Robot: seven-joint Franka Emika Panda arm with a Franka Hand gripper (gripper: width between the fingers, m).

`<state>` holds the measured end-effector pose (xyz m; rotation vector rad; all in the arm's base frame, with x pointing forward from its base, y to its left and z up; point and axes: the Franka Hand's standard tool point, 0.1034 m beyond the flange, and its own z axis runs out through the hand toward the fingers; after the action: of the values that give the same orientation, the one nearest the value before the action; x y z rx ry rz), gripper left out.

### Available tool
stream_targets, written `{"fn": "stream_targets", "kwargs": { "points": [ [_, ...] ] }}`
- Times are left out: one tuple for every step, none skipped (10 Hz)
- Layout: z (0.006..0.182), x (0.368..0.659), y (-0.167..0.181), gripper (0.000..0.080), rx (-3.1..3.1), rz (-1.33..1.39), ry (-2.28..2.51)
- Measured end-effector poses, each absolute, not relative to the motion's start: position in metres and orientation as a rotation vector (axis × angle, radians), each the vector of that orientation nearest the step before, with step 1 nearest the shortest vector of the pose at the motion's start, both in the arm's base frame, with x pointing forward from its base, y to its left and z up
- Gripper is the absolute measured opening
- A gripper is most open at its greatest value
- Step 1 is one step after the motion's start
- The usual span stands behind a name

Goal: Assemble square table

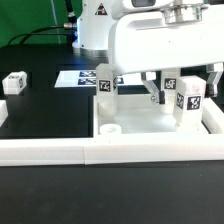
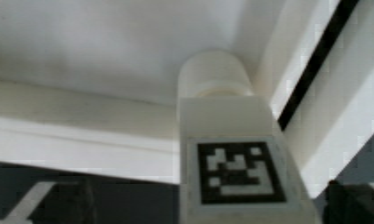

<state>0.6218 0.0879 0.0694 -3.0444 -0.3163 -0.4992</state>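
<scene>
The square table's white slab (image 1: 140,125) lies flat behind the low wall, and a round corner hole (image 1: 110,129) shows near its front. Three white tagged leg posts stand upright on it: one at the exterior view's left (image 1: 107,85), one in the middle (image 1: 170,90) and one to the right (image 1: 189,98). My gripper (image 1: 183,86) hangs over that right leg, open, one dark finger on each side. In the wrist view this leg (image 2: 228,140) runs between the fingertips (image 2: 31,205) with a gap on both sides. Its far end rests on the slab (image 2: 77,60).
A loose white tagged leg (image 1: 14,82) lies on the black table at the exterior view's far left. The marker board (image 1: 75,78) lies flat behind the slab. A long low white border wall (image 1: 90,152) runs across the front. The robot's base (image 1: 95,25) stands at the back.
</scene>
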Motion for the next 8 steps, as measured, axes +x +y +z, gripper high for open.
{"fn": "stream_targets", "kwargs": {
  "points": [
    [0.069, 0.622, 0.091, 0.0648, -3.063, -0.312, -0.326],
    [0.069, 0.626, 0.090, 0.0648, -3.068, -0.252, -0.324],
    [0.067, 0.621, 0.091, 0.0648, -3.074, -0.091, -0.325],
    [0.070, 0.623, 0.092, 0.0648, -3.072, 0.041, -0.329],
    [0.073, 0.631, 0.090, 0.0648, -3.071, 0.069, -0.324],
    [0.073, 0.632, 0.089, 0.0648, -3.072, 0.061, -0.321],
    [0.072, 0.631, 0.090, 0.0648, -3.073, 0.065, -0.311],
    [0.072, 0.631, 0.090, 0.0556, -3.075, 0.065, -0.287]
  ]
}}
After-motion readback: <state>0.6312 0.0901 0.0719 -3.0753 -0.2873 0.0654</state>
